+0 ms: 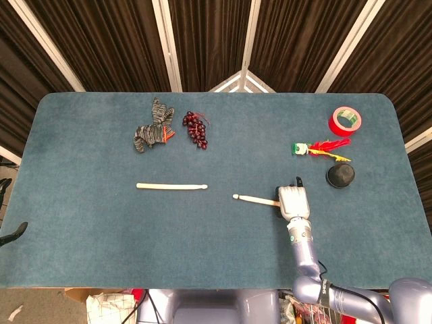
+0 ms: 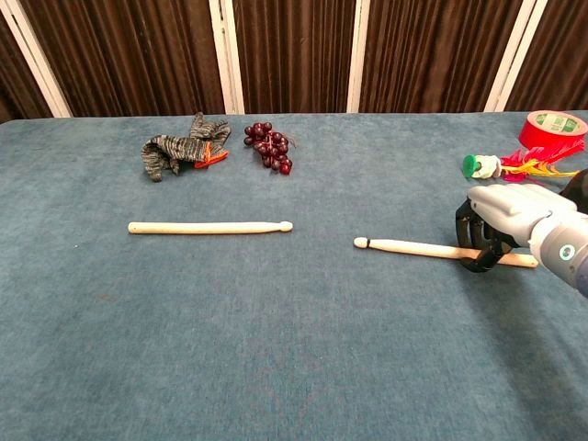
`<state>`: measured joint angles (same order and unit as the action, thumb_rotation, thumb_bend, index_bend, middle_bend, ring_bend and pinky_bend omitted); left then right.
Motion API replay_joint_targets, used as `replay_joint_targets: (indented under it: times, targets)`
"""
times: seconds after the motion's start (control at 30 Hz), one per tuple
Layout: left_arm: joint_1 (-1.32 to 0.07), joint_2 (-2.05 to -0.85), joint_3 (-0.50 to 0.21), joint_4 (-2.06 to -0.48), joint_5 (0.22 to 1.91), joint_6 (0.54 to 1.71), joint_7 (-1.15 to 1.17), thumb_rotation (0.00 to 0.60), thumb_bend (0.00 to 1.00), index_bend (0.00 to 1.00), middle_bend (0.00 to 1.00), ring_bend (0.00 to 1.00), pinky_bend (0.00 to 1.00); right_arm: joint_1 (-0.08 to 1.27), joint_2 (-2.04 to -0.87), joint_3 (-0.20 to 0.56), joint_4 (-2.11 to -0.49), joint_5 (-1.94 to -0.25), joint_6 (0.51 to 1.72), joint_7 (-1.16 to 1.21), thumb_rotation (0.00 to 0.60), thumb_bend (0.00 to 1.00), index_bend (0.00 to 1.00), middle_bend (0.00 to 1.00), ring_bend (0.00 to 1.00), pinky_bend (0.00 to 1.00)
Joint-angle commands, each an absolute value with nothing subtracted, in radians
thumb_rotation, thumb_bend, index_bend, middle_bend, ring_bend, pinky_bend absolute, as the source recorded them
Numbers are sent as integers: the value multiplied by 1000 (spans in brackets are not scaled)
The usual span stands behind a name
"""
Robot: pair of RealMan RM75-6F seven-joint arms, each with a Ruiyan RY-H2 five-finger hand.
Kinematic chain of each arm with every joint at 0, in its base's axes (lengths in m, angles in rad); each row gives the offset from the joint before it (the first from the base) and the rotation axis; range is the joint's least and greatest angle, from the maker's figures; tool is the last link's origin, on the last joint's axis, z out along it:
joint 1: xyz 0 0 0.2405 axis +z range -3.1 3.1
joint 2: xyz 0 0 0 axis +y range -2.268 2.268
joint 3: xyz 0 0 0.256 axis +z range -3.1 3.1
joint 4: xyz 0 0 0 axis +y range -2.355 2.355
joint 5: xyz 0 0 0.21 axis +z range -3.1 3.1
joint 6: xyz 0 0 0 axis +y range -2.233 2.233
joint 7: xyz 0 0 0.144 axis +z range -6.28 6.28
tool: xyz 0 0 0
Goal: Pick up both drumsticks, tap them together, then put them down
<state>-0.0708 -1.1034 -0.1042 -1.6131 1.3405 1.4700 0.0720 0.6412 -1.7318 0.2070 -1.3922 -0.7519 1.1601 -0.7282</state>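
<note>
Two pale wooden drumsticks lie on the blue table. The left drumstick (image 1: 171, 186) (image 2: 209, 227) lies alone, left of centre, with its tip pointing right. My right hand (image 1: 291, 201) (image 2: 501, 220) is over the butt end of the right drumstick (image 1: 255, 199) (image 2: 413, 247). In the chest view its dark fingers (image 2: 475, 246) curl around the shaft. The stick's tip points left and stays low at the tabletop. My left hand shows only at the left edge of the head view.
At the back left lie a grey knitted item (image 1: 152, 131) and a bunch of dark grapes (image 1: 196, 129). A red tape roll (image 1: 345, 121), a feathered toy (image 1: 318, 148) and a black round object (image 1: 340, 175) sit just behind my right hand.
</note>
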Motion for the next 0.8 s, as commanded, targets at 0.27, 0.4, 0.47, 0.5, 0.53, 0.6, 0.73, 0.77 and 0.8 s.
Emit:
replay_joint_targets:
  times: [0.27, 0.4, 0.47, 0.5, 0.53, 0.6, 0.73, 0.77, 0.8]
  targets:
    - [-71, -1103, -103, -1614, 1340, 1469, 73, 600, 325, 90, 72, 0, 0, 640, -1727, 200, -1385, -780, 1140, -700, 600, 442, 629, 557, 397, 91]
    - [-72, -1102, -103, -1616, 1339, 1467, 73, 600, 326, 89, 72, 0, 0, 642, -1723, 197, -1383, -792, 1129, -690, 600, 441, 629, 562, 403, 91]
    - [-72, -1102, -103, -1616, 1339, 1466, 73, 600, 326, 89, 72, 0, 0, 642, -1721, 194, -1381, -799, 1126, -688, 600, 442, 631, 566, 407, 91]
    - [-72, -1102, -103, -1616, 1339, 1466, 73, 600, 326, 89, 72, 0, 0, 643, -1720, 192, -1379, -803, 1124, -687, 600, 442, 633, 570, 412, 91]
    - [-72, -1102, -103, -1616, 1339, 1465, 73, 600, 325, 89, 71, 0, 0, 642, -1721, 192, -1377, -805, 1123, -685, 600, 442, 634, 572, 414, 91]
    - [-72, -1102, -102, -1617, 1339, 1465, 72, 600, 326, 89, 71, 0, 0, 642, -1720, 191, -1376, -807, 1120, -681, 600, 441, 636, 578, 420, 91]
    - [-72, -1102, -103, -1617, 1338, 1466, 72, 600, 326, 89, 71, 0, 0, 642, -1718, 191, -1377, -806, 1116, -679, 600, 442, 638, 581, 422, 91]
    - [-72, -1102, -103, -1617, 1338, 1466, 72, 600, 326, 89, 71, 0, 0, 642, -1718, 192, -1377, -807, 1115, -679, 600, 442, 642, 582, 424, 91]
    - [-72, -1102, -103, -1617, 1338, 1465, 72, 600, 325, 89, 71, 0, 0, 642, -1718, 192, -1377, -808, 1116, -677, 600, 442, 649, 584, 427, 91]
